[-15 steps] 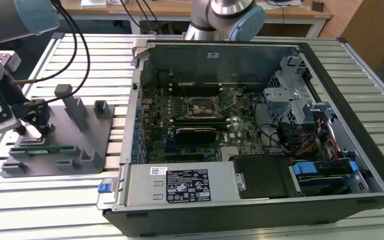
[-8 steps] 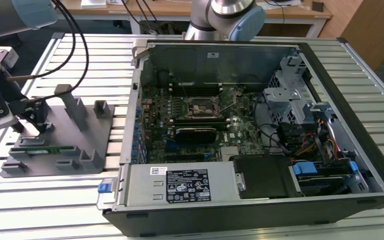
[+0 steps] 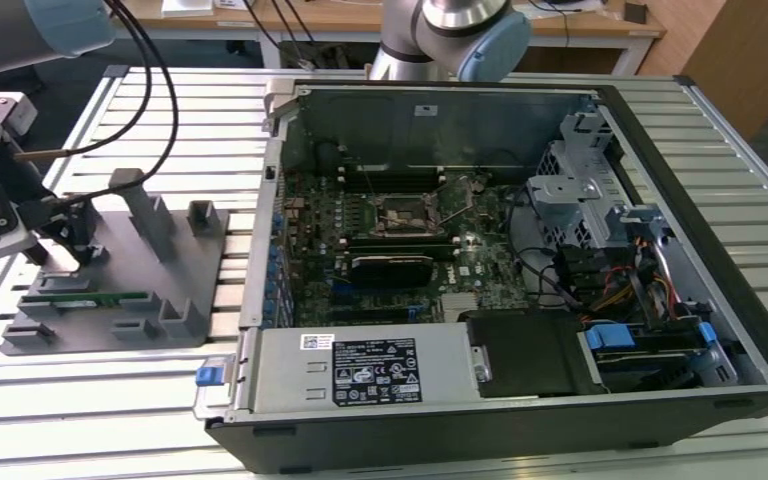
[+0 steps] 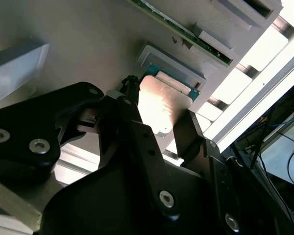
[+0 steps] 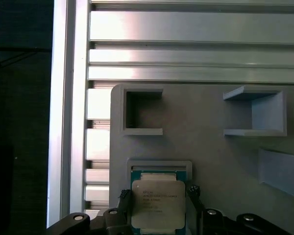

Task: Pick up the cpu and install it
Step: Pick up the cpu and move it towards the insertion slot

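At the exterior view's left, the gripper [image 3: 61, 258] hangs low over a grey plate [image 3: 111, 262] that lies on the slatted bench [image 3: 197, 120]. In both wrist views the cpu [image 5: 158, 203] lies flat, silver top up, at a shallow framed nest near one edge of the plate [image 5: 210, 161]. The gripper [image 5: 159, 195] has one of its black fingers [image 5: 125, 198] on each of two opposite sides of the cpu. In the second wrist view the fingers [image 4: 186, 131] press against the cpu's [image 4: 161, 105] edges, so the gripper [image 4: 159, 110] looks clamped on it. Whether the cpu has left the nest I cannot tell. A green memory stick [image 3: 84, 296] lies on the plate just beside the gripper. Well apart, toward the exterior view's right, an open computer case [image 3: 704, 180] lies on the bench, with the black-framed socket [image 3: 404, 210] near the middle of its board.
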Controlling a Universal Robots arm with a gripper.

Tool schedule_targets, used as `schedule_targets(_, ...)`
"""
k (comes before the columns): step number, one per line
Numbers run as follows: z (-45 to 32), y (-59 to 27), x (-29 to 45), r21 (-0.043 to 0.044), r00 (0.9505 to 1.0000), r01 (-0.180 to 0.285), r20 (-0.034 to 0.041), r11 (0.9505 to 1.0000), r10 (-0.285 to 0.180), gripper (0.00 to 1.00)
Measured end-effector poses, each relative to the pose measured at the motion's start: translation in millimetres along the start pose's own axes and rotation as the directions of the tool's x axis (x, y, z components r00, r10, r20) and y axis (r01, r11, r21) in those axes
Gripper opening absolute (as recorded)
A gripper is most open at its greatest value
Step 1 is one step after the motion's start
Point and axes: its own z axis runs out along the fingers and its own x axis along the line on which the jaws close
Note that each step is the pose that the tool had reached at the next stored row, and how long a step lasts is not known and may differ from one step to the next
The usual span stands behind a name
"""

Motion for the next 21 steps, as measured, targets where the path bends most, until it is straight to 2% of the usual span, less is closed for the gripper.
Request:
schedule_targets(14, 0.0, 0.0, -1.8, -0.0032, 1.0, 0.0, 0.0002, 1.0, 0.0, 0.53)
schedule_targets(21, -4.0, 0.1, -1.7, -0.003, 1.0, 0.0, -0.0001, 1.0, 0.0, 0.53)
